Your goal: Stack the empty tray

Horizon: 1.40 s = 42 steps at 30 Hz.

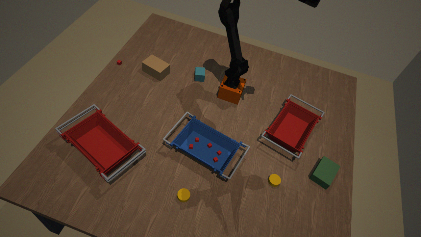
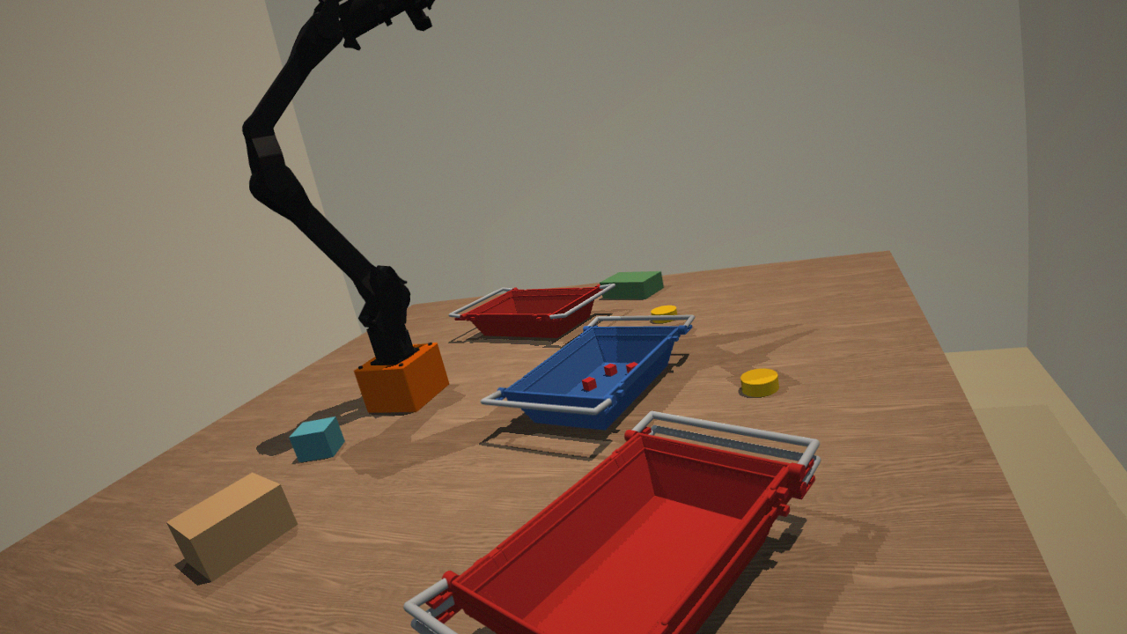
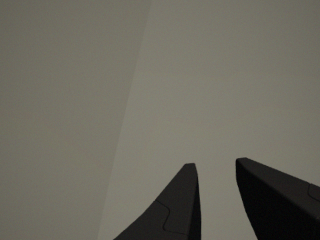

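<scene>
The loaded blue tray (image 1: 217, 135) (image 2: 567, 415) stands mid-table with several red cubes (image 1: 209, 145) (image 2: 588, 384) on its floor. Its left wire bar (image 1: 175, 126) (image 2: 543, 407) and right wire bar (image 1: 239, 162) (image 2: 642, 318) stick out past its ends. An empty red tray (image 1: 289, 128) (image 2: 519, 325) stands right of it, its bars also out. Another red tray (image 1: 100, 144) (image 2: 630, 543) is left, empty, with doubled bars at both ends, as if two were nested. My gripper (image 3: 215, 171) is raised high away from the trays, fingers a narrow gap apart and empty, only wall behind them.
The orange arm base (image 1: 231, 94) (image 2: 403, 386) stands behind the blue tray. A teal block (image 1: 199, 74) (image 2: 316, 439) and a tan block (image 1: 156, 67) (image 2: 232, 524) are beyond it. Two yellow discs (image 1: 183, 194) (image 1: 274, 179) and a green block (image 1: 324, 172) (image 2: 631, 284) lie in front.
</scene>
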Tool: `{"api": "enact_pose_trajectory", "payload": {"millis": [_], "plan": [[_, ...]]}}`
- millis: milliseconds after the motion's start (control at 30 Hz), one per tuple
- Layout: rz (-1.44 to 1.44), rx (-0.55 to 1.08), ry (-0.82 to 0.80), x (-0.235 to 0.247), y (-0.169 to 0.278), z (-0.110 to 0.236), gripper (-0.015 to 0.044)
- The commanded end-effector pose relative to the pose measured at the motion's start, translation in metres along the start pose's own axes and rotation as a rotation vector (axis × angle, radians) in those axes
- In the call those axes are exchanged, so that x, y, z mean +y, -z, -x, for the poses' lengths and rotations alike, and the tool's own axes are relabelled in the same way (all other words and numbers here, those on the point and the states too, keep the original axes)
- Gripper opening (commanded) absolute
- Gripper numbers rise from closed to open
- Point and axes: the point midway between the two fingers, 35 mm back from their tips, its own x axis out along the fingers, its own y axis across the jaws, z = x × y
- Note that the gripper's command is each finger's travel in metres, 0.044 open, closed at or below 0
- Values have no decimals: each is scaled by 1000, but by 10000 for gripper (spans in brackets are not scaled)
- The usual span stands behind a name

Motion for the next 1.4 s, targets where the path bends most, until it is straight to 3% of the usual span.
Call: {"api": "enact_pose_trajectory", "payload": {"millis": [0, 400, 667, 967, 1367], "plan": [[55, 152, 21, 10, 49, -35, 81], [110, 599, 124, -22, 208, -90, 81], [49, 961, 195, -73, 340, -81, 81], [-161, 1343, 302, -135, 471, -11, 81], [-633, 1800, 414, -166, 596, 151, 81]]}}
